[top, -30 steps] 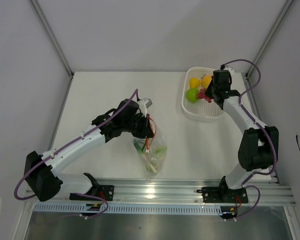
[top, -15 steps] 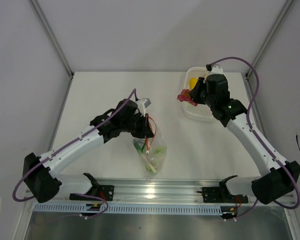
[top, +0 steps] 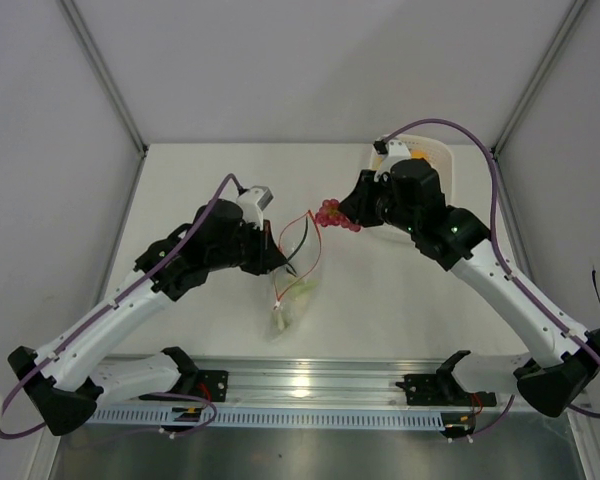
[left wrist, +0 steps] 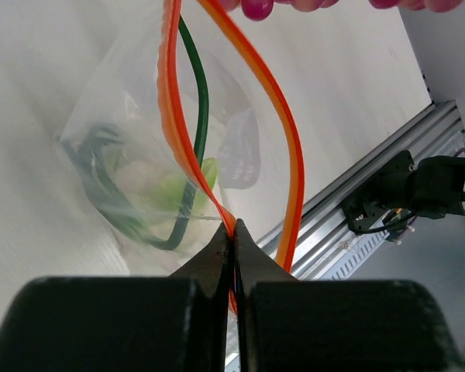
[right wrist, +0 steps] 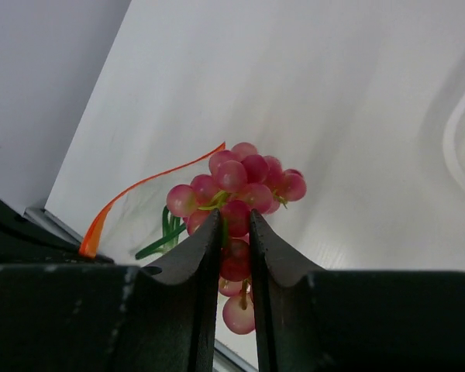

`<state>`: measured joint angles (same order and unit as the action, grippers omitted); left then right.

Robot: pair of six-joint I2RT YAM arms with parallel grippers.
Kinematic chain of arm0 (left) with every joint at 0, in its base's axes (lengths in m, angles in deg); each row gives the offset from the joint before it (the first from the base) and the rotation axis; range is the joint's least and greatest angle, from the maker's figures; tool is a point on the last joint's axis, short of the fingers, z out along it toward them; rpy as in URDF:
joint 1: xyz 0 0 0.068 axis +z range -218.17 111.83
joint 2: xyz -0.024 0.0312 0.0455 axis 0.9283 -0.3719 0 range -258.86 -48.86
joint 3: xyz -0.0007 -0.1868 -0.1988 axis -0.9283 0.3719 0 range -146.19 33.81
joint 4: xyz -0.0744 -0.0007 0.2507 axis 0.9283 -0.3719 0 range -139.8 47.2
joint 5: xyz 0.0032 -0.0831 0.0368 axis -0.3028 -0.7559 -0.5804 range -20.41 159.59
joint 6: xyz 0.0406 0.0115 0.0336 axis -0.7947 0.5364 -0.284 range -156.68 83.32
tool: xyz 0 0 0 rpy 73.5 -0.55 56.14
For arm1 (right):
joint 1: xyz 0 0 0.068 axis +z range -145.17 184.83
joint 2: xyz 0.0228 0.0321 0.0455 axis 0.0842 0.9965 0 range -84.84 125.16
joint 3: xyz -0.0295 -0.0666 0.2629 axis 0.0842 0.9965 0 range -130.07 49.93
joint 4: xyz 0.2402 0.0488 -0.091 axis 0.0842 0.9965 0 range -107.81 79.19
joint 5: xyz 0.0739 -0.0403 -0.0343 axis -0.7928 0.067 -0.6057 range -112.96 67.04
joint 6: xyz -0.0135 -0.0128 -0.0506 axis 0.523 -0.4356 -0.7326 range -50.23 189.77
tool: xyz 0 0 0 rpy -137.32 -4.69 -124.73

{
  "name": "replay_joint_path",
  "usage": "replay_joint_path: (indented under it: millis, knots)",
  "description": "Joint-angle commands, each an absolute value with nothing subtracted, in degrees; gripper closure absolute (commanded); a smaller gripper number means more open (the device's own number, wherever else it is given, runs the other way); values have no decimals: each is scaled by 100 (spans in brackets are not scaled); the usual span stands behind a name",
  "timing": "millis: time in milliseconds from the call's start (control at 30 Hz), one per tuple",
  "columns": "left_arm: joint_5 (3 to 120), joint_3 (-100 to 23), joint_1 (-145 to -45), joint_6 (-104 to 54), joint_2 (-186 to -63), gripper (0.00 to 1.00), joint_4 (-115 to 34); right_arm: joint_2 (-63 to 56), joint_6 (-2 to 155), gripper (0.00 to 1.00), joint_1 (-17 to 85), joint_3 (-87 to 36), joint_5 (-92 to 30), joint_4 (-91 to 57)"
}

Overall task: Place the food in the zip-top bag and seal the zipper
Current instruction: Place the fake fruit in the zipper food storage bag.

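Left gripper (left wrist: pixel 234 232) pinches the red-orange zipper strip (left wrist: pixel 178 139) of the clear crinkly bag (left wrist: pixel 132 178); right gripper (right wrist: pixel 235 221) clamps a red grape cluster (right wrist: pixel 244 182) by its mouth.

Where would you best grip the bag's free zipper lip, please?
Probably mid-span on the free zipper lip, from its outer side: it bows well away from the pinched lip in the left gripper, and the grapes hang by its far end.
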<state>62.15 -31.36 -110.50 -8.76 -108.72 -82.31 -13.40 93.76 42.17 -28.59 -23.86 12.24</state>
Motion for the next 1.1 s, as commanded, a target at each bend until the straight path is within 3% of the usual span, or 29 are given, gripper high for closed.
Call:
replay_joint_path:
  millis: [0, 367, 1067]
  knots:
    - [6414, -3422, -11018, -1111, -10881, 99, -8402, -1514, 9465, 79, 4499, -3382, -2472, 1251]
    - [6379, -3255, -11018, -1040, -10977, 100, -8279, -1602, 9403, 79, 5580, -3691, -1900, 1700]
    - [6089, -3440, -11018, -917, -10924, 99, -8130, -364, 9578, 76, 5721, -3664, -1417, 1366]
